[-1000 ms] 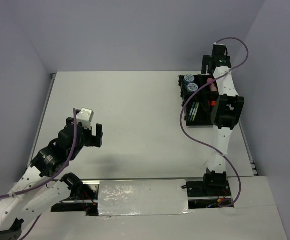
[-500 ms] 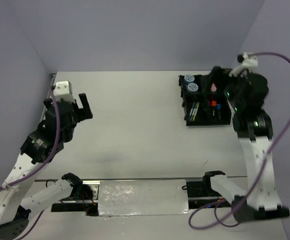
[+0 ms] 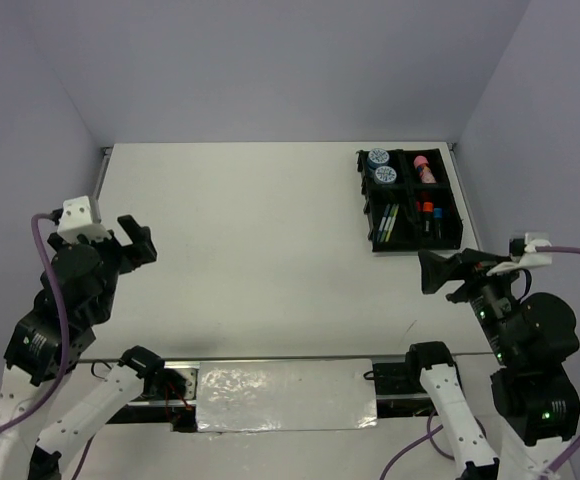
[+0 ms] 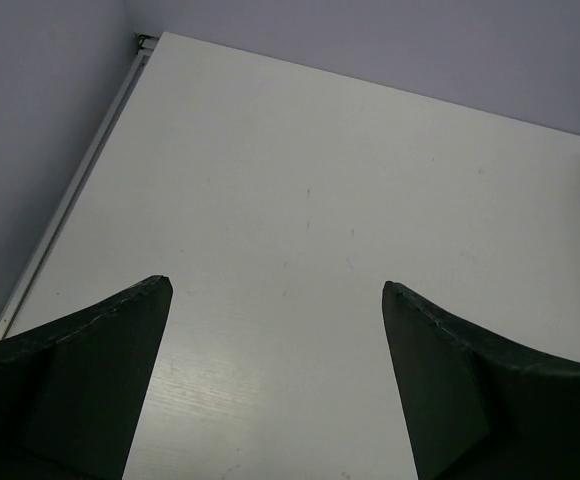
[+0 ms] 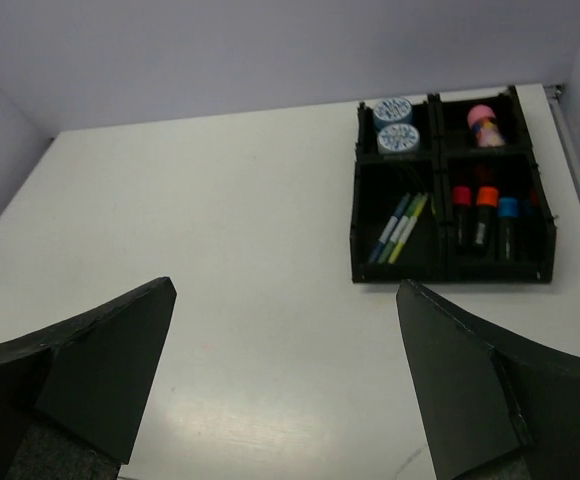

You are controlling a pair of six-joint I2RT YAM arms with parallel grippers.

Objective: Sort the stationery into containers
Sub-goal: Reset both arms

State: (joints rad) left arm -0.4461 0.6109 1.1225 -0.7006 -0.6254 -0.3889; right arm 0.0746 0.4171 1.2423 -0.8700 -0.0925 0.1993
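Note:
The black organiser tray (image 3: 410,248) stands at the far right of the table and also shows in the right wrist view (image 5: 450,272). Two blue-white tubs (image 3: 380,166) (image 5: 395,124) fill its far left compartment. The pink bottle (image 3: 425,168) (image 5: 486,123) is in the far right one. Thin pens (image 3: 390,222) (image 5: 400,228) lie in the near left one. Three highlighters (image 3: 426,215) (image 5: 485,215) lie in the near right one. My right gripper (image 3: 440,272) (image 5: 285,285) is open and empty, raised near the tray's front. My left gripper (image 3: 135,238) (image 4: 275,285) is open and empty over the table's left side.
The white table (image 3: 260,230) is walled by pale purple panels at the back and sides. A metal rail (image 3: 98,185) (image 4: 80,180) runs along its left edge. A foil-covered strip (image 3: 285,395) lies at the near edge between the arm bases.
The right arm has drawn back from over the tray to the near right, uncovering it. The left arm has swung left and risen. Both grippers stay open.

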